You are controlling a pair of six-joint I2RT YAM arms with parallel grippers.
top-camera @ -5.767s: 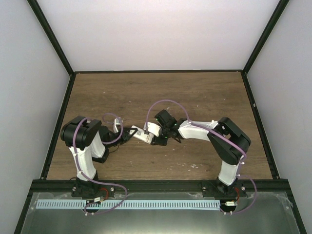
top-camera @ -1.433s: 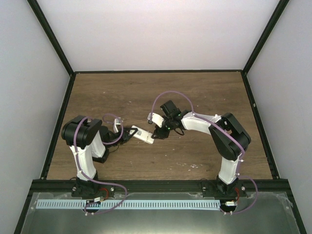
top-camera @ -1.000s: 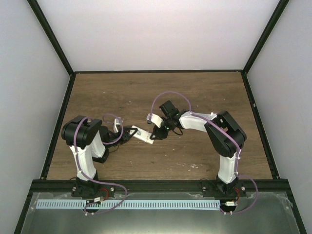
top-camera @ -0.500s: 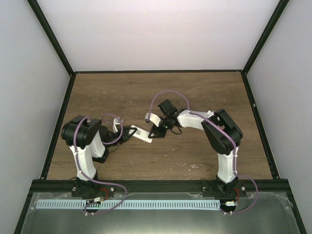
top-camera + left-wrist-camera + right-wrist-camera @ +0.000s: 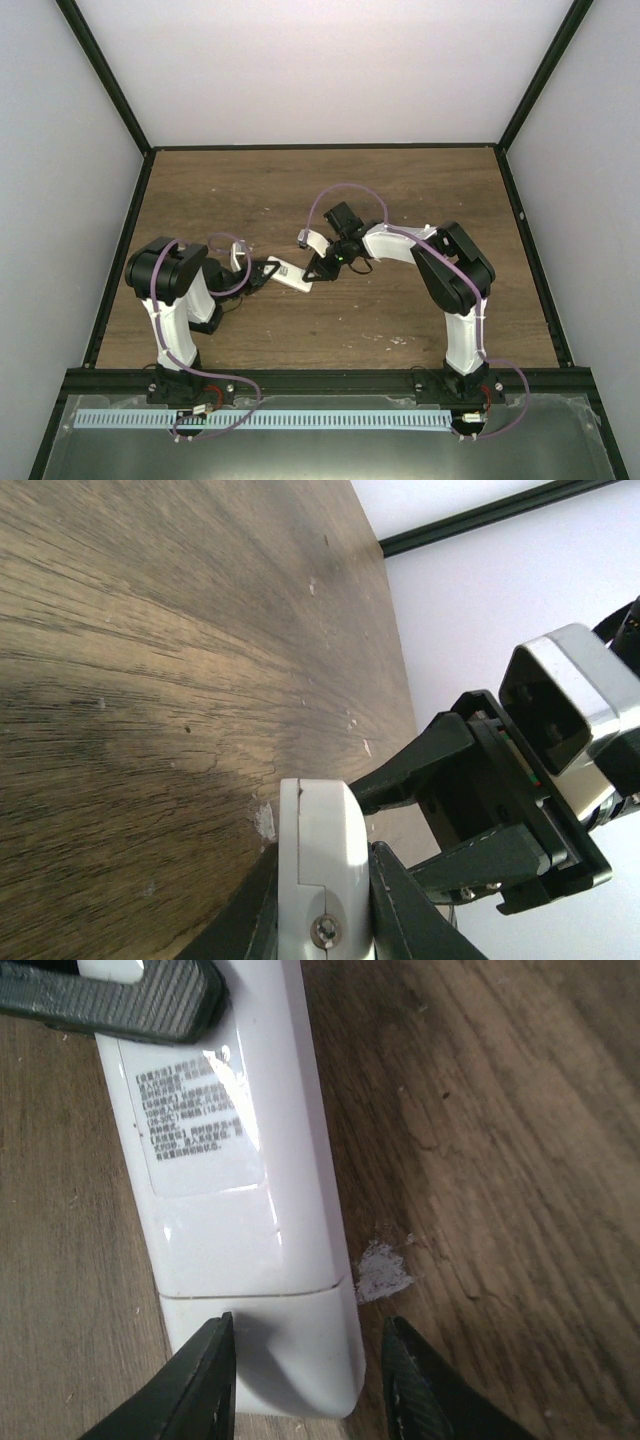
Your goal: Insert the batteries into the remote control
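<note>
The white remote control (image 5: 288,277) lies just left of the table's middle, its plain back with a printed label facing up (image 5: 225,1160). My left gripper (image 5: 268,271) is shut on its left end; the left wrist view shows that end (image 5: 318,830) clamped between the two dark fingers (image 5: 322,905). My right gripper (image 5: 313,271) is open over the remote's other end, with one fingertip (image 5: 205,1380) over the end cap and the other (image 5: 420,1390) over the wood beside it. No batteries and no orange patch show in any view.
The wooden table (image 5: 400,190) is enclosed by white walls and a black frame (image 5: 325,147). A white scuff (image 5: 383,1270) marks the wood beside the remote's end. A metal tray with a white strip (image 5: 260,420) lies in front of the arm bases.
My right gripper has moved left and closer to the remote's free end, and the right arm's elbow has swung inward. The left gripper and the remote have not moved.
</note>
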